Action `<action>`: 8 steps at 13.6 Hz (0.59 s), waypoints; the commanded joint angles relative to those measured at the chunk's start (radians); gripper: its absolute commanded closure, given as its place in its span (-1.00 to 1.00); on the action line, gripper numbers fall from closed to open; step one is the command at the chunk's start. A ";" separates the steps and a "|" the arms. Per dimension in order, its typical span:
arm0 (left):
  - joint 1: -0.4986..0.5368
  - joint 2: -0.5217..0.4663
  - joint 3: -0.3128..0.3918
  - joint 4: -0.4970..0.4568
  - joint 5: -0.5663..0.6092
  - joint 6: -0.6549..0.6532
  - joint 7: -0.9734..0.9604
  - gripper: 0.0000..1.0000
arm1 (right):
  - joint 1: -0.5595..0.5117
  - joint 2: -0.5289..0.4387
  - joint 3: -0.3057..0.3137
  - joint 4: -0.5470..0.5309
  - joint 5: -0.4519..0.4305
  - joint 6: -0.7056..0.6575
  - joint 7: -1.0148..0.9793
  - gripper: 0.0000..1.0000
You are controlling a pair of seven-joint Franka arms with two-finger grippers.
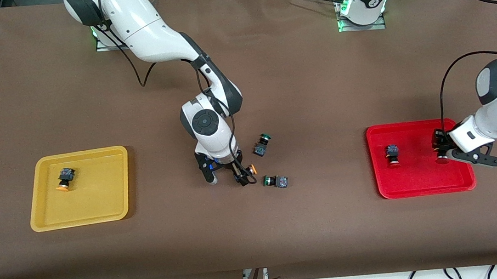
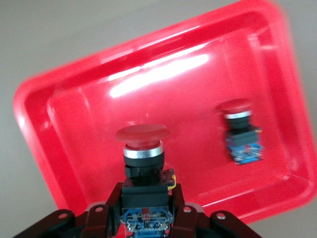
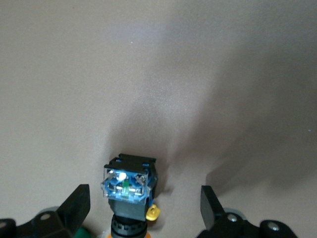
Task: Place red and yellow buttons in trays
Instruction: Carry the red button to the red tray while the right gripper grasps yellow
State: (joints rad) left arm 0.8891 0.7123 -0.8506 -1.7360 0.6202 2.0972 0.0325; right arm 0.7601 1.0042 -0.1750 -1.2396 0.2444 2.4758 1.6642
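The right gripper [image 1: 227,175] is hanging spread around a rigid, light orange-yellow-capped dark plastic button [image 3: 128,191], best pinched across its blocky body, while the left gripper [image 2: 144,218] is clamping a red-capped button [image 2: 142,163] over the shallow red plastic tray [image 2: 59,163].

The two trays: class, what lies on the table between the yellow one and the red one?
In the front view, between the yellow tray and red tray lie two green-capped switches and a yellow button, under the open right gripper.
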 commanded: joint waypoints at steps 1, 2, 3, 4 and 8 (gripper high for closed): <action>-0.016 0.044 0.028 -0.004 -0.004 0.029 -0.169 0.34 | 0.005 0.028 -0.006 0.035 0.006 0.009 0.017 -0.95; -0.021 0.062 0.048 -0.004 -0.004 0.059 -0.206 0.34 | 0.005 0.030 -0.008 0.035 0.006 0.011 0.016 -0.89; -0.042 0.078 0.073 -0.004 -0.004 0.091 -0.227 0.34 | 0.005 0.031 -0.006 0.035 0.006 0.018 0.016 -0.78; -0.068 0.087 0.106 -0.004 -0.004 0.121 -0.261 0.34 | 0.005 0.031 -0.006 0.035 0.006 0.022 0.016 -0.62; -0.182 0.087 0.211 0.003 -0.004 0.170 -0.387 0.41 | 0.005 0.034 -0.006 0.035 0.004 0.022 0.008 0.35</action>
State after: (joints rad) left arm 0.7576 0.8116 -0.6806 -1.7466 0.6203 2.2565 -0.3138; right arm 0.7607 1.0125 -0.1750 -1.2390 0.2444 2.4899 1.6642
